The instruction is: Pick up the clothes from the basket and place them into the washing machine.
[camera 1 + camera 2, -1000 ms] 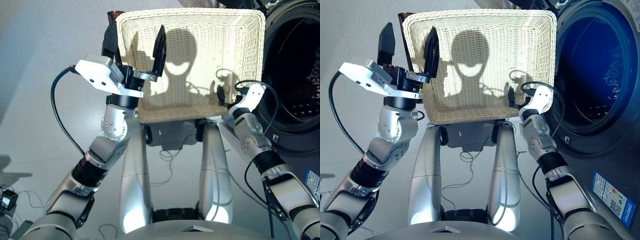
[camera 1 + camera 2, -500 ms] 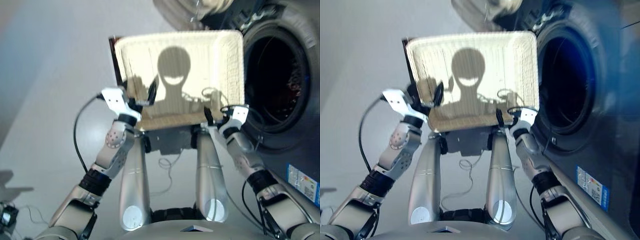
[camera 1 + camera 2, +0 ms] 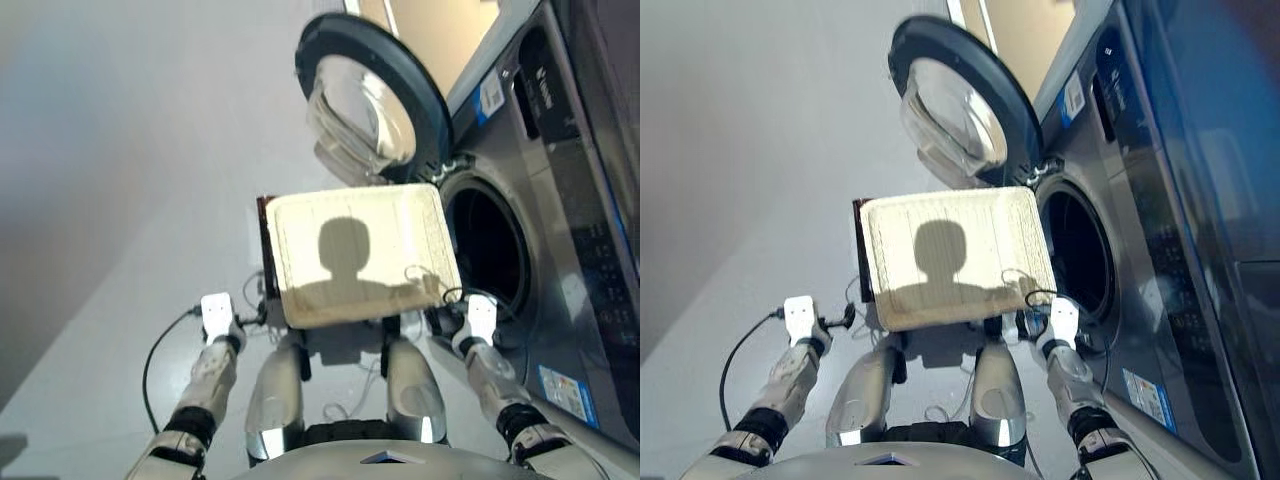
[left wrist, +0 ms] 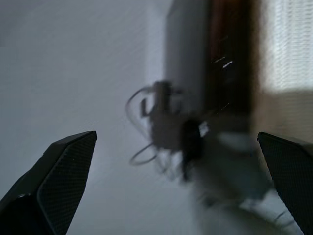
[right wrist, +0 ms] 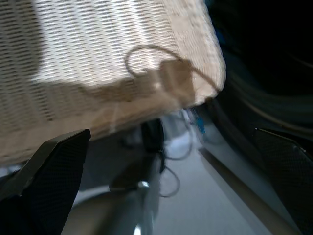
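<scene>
Basket (image 3: 355,255): cream wicker tray, sitting in front of the robot and just beside the drum opening; no garment is showing in it, as in the earlier pictures.

Washing machine (image 3: 540,230): dark grey front-loader, porthole door (image 3: 365,95) standing swung wide; the drum is reading dark and no clothes can be made out inside.

Clothes: none showing in any view; whether they are lying in the drum cannot be told.

Left gripper (image 3: 240,322): now hanging low beside the basket's near left corner, having dropped from its raised place over the tray a second ago; fingers (image 4: 58,178) spread wide, nothing between them.

Right gripper (image 3: 440,318): resting low by the basket's near right corner, next to the drum opening; fingers (image 5: 51,169) parted wide, carrying nothing.

Change: the head camera is taking in a much wider scene, so much of the shift is the camera's own. With the tray bare and both claws empty and lowered, the loading is judged finished or very nearly so.
</scene>
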Controlling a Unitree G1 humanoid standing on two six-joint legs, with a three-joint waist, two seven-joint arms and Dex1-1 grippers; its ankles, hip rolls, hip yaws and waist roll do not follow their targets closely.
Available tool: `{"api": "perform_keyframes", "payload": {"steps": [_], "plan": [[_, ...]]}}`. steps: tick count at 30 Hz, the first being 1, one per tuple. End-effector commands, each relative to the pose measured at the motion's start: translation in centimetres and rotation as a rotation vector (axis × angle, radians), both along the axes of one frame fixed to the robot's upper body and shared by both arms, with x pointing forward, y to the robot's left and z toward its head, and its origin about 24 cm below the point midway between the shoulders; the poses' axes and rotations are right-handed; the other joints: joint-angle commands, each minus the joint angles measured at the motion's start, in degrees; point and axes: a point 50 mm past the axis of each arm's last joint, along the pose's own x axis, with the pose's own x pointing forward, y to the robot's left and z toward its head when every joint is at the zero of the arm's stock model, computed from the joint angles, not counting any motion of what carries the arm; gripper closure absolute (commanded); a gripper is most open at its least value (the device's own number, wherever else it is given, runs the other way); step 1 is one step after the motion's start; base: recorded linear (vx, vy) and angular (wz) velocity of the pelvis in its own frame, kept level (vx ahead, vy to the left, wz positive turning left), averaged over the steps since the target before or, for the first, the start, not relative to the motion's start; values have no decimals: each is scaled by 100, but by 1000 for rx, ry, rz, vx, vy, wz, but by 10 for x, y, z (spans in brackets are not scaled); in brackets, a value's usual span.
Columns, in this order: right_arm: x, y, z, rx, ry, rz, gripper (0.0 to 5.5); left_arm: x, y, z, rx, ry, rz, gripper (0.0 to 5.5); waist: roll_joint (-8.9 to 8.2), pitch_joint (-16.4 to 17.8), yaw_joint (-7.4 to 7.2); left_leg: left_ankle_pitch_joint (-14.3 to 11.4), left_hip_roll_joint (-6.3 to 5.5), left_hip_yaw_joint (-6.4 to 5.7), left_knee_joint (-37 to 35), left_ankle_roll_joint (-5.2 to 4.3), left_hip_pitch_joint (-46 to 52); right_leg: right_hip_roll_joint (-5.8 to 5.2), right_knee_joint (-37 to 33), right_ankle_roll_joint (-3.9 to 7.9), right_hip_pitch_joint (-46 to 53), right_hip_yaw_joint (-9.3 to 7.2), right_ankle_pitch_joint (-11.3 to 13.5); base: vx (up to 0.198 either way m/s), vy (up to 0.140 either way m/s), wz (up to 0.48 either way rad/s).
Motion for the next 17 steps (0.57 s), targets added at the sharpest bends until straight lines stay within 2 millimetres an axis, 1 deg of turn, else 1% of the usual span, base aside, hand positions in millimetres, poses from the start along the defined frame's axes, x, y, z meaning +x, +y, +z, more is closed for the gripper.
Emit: {"api": "perform_keyframes", "payload": {"steps": [1,4,6,8,9,13,17], "plan": [[-14,-13,-4,-40,44,-21,0,-17,-6,-11,-27,67,-14,0,4,-483,115,-334,-173,115,194,-17,220,69,379,76,-571,-122,461,128,-20,60],[-39,-15,-15,-18,124,-109,0,-38,-6,-20,-33,145,-4,0,22,-805,116,-319,-160,95,-11,-25,458,81,234,113,-331,-191,446,107,-17,48],[-55,-12,-23,-15,193,-95,0,-52,-5,-25,-29,203,8,0,25,-963,125,-330,-147,76,-74,-30,576,90,169,111,-185,-212,418,84,-15,-23],[-69,-13,-29,-7,260,-126,0,-63,-5,-30,-23,270,-7,0,33,-1087,111,-350,-144,35,-106,-27,664,101,153,106,-90,-217,381,28,-4,-12],[-74,-13,-32,-4,285,-138,0,-68,-4,-32,-12,303,-25,0,40,-1135,107,-361,-136,21,-106,-20,691,102,155,103,-54,-215,368,0,0,0],[-85,-10,-37,13,348,-168,0,-74,0,-34,59,362,-82,0,51,-1295,116,-402,-105,0,-106,-9,785,119,153,82,41,-196,312,0,0,0],[-91,-8,-40,33,369,-199,0,-84,-1,-37,51,407,-63,0,30,-1403,149,-427,-96,-20,-106,-4,885,136,87,63,206,-193,287,13,-2,-5]]}}
